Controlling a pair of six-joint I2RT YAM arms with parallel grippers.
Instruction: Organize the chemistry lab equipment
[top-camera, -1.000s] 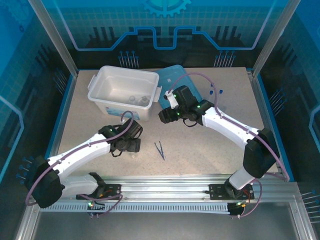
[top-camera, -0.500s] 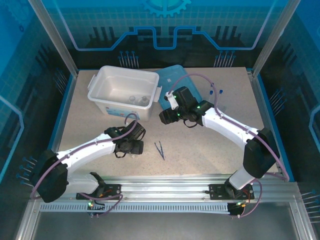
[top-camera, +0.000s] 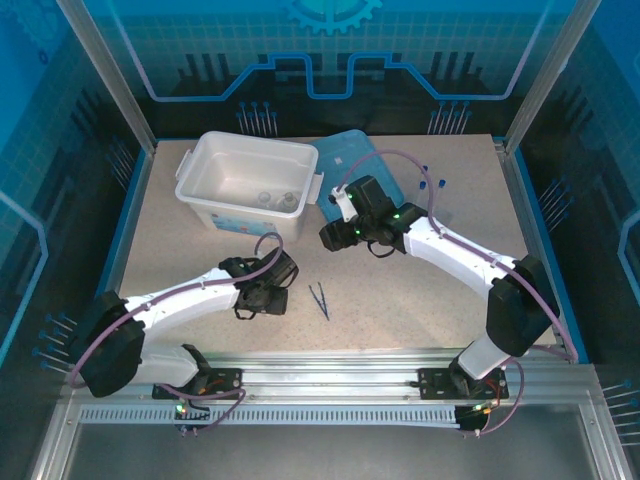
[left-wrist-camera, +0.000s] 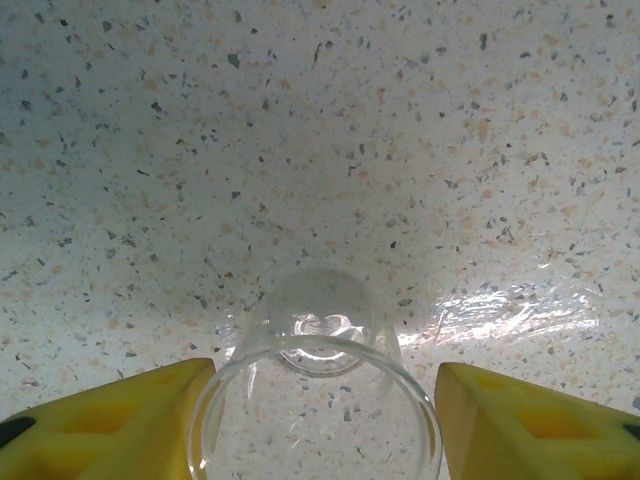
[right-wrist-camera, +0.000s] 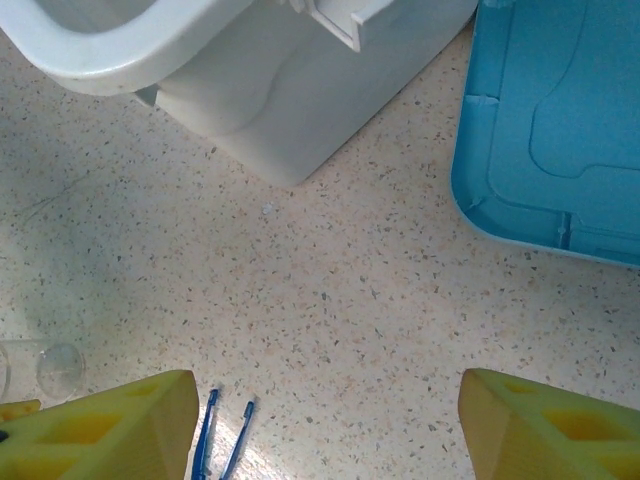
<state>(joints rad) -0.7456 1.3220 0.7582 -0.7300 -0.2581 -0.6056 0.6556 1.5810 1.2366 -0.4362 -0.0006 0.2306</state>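
A small clear glass beaker stands between the yellow fingers of my left gripper, its mouth toward the camera. The left finger is at the rim; a thin gap remains at the right finger. From above, that left gripper is low over the table, left of the dark-blue tweezers. My right gripper hangs open and empty over bare table, with the tweezers by its left finger and the beaker at the far left. Small glassware sits in the bin. Blue-capped tubes lie at the right.
The white plastic bin stands at the back left, and its light-blue lid lies flat beside it on the right. The right gripper hovers just to the right of the bin's near corner. Metal frame posts and rails edge the table.
The left arm has swung to the right, toward the tweezers, and its jaws have narrowed around the beaker. The right arm has stayed where it was.
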